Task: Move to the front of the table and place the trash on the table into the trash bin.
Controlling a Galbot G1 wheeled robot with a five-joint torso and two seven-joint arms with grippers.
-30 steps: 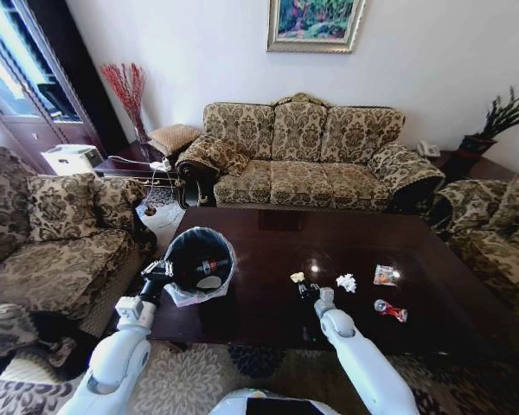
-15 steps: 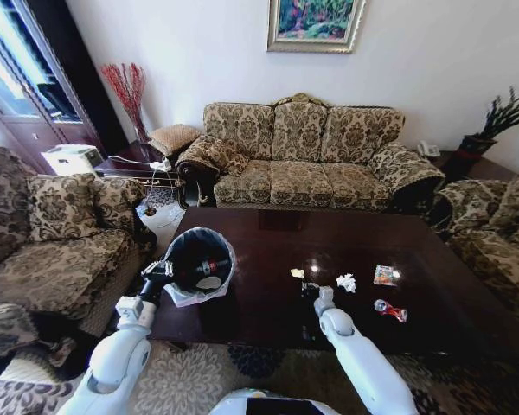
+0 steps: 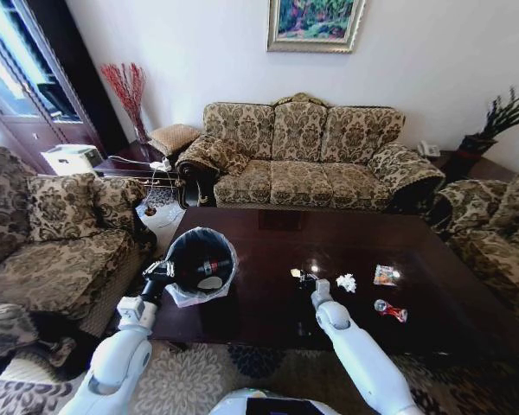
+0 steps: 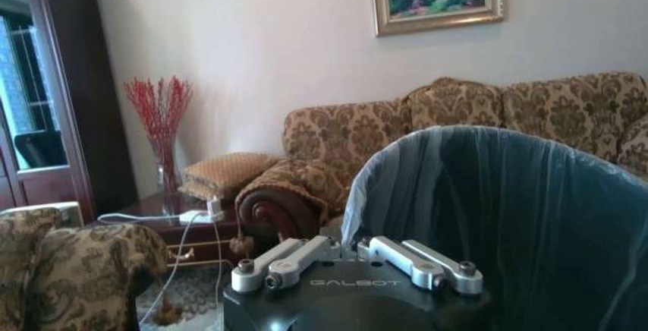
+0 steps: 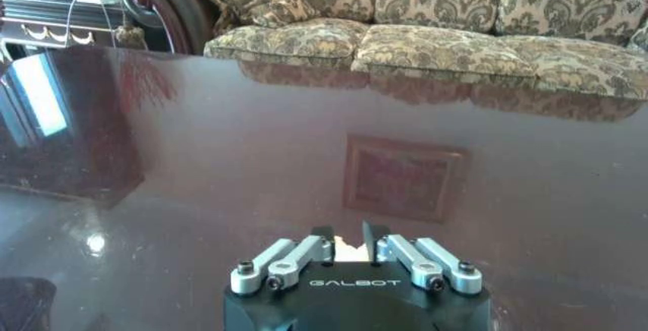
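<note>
The word "GALBOT" is printed in pale capital letters on the black housing of the left end effector (image 4: 354, 259), just below its silver finger links, as seen in the left wrist view. The same word "GALBOT" is printed in the same place on the black housing of the right end effector (image 5: 350, 234) in the right wrist view. A red label is carried by the bottle (image 3: 209, 265) lying inside the trash bin (image 3: 175, 295), but its lettering cannot be read. Printing on the snack wrappers (image 3: 385, 276) on the tabletop (image 3: 268, 251) cannot be made out either
</note>
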